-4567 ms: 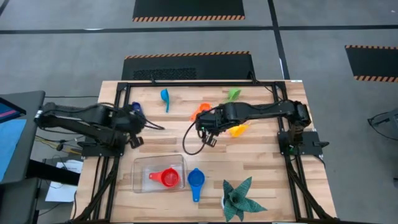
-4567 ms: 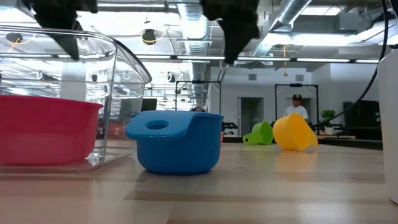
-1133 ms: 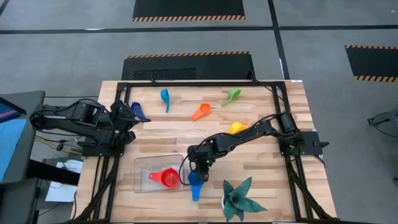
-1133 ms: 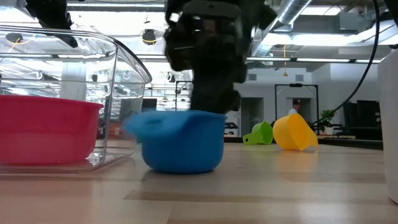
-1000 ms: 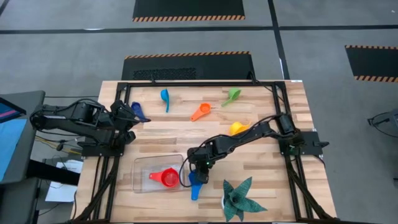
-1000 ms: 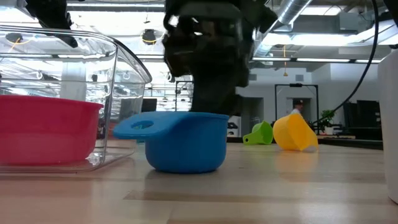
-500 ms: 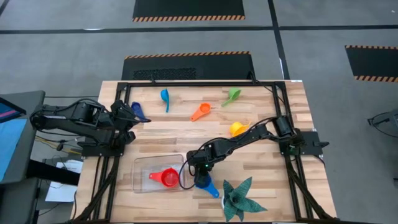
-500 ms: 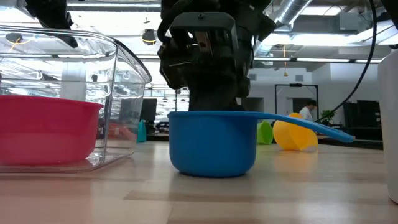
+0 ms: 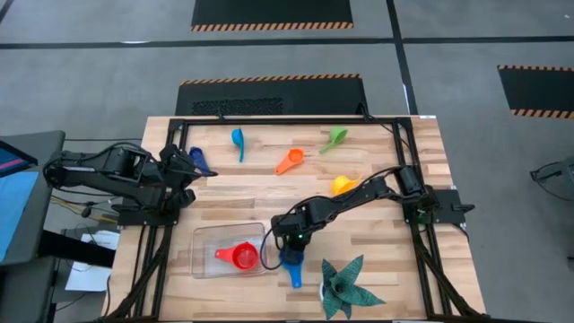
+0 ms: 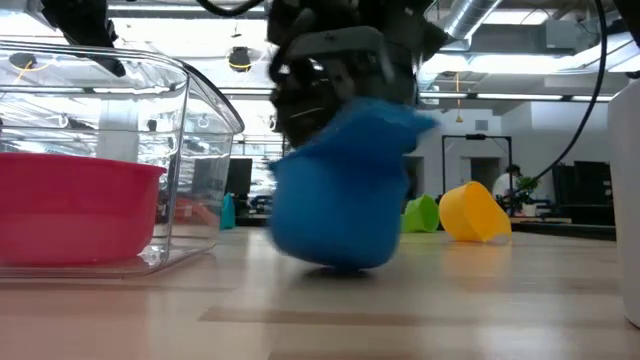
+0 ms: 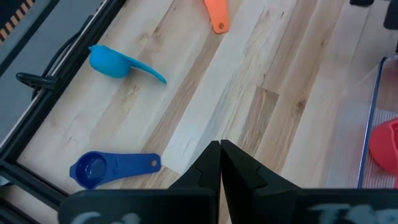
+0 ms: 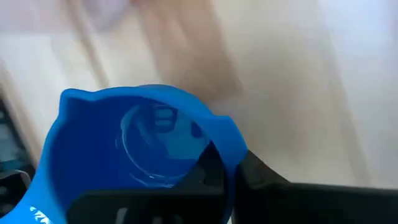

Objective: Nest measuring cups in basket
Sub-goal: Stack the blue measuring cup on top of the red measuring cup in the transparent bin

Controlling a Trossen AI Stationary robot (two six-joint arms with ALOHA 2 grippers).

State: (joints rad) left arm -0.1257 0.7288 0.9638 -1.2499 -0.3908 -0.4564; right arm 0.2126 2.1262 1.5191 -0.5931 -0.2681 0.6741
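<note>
Clamped on its rim by the right gripper, the blue round plastic measuring cup is held tilted (barely lifted) beside the clear rectangular plastic basket for nesting into the red plastic cup, while the left gripper waits with fingers together.

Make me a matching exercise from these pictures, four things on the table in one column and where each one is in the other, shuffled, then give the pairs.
Things:
1. red cup
2. big blue cup
3. spiky plant
4. dark blue cup

Places:
A. near the left arm's tool, which is shut
B. inside the clear basket
C. table corner below the right arm
D. tilted in the right tool, just outside the basket

Pairs: 1-B, 2-D, 3-C, 4-A
</note>
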